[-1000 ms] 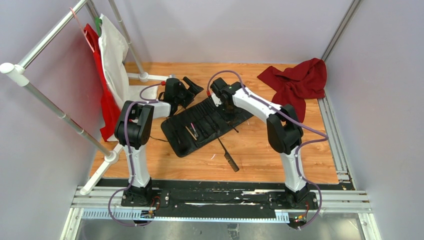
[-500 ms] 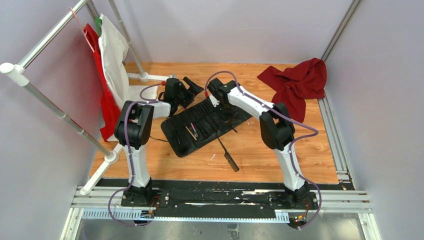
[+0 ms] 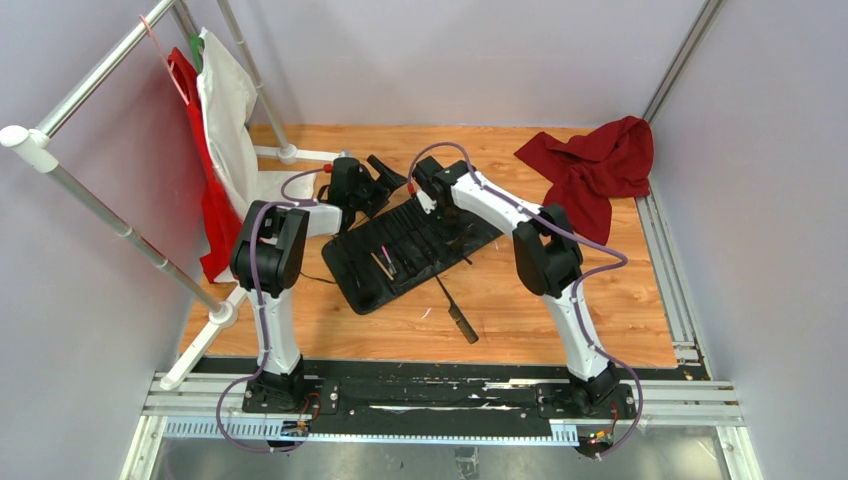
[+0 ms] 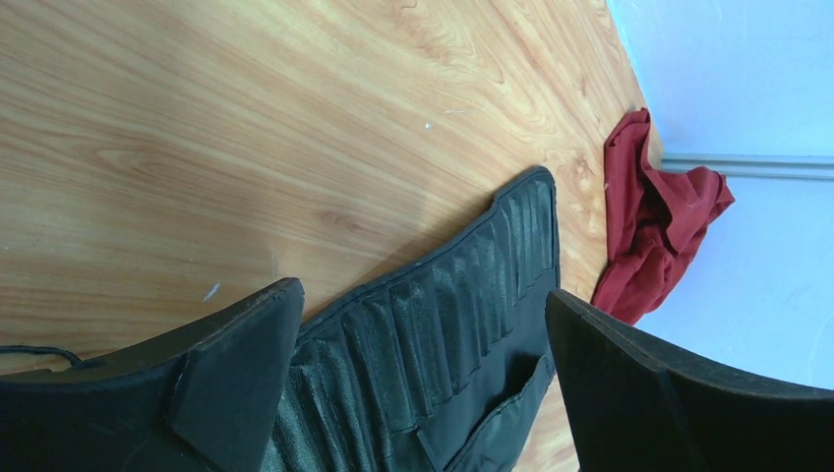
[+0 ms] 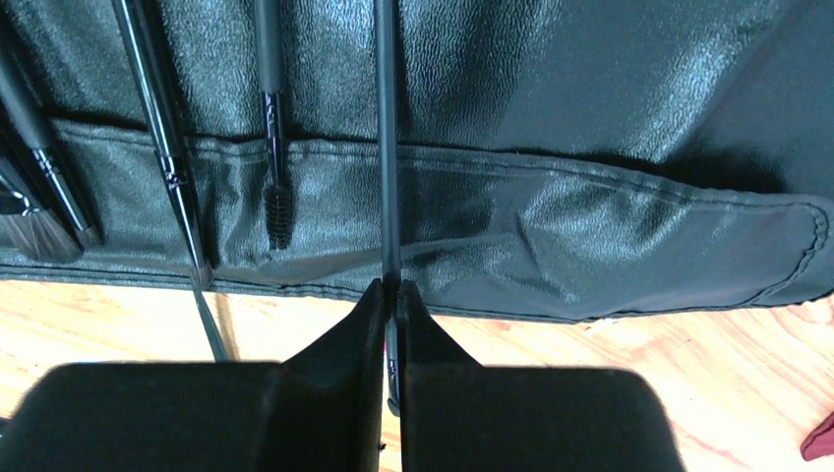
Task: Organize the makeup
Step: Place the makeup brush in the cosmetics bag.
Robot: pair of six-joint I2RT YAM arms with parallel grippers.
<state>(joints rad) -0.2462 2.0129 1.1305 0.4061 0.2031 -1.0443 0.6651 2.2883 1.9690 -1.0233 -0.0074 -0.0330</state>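
Observation:
The black roll-up case lies open on the wooden table. My right gripper is shut on a slim black brush, whose handle runs up across the case's lower flap. In the top view this gripper is at the case's right end. Other black brushes, one with a spoolie tip, lie in the case to its left. A pink-handled brush sits in the case's middle. A loose black comb lies on the table in front of the case. My left gripper is open and empty over the case's slots.
A red cloth lies at the far right corner and shows in the left wrist view. A metal rack with a white garment and a red one stands on the left. A rail runs along the near edge.
My right arm's elbow has swung left and its wrist has shifted slightly to the far left, still holding the brush at the case. The left arm has barely moved.

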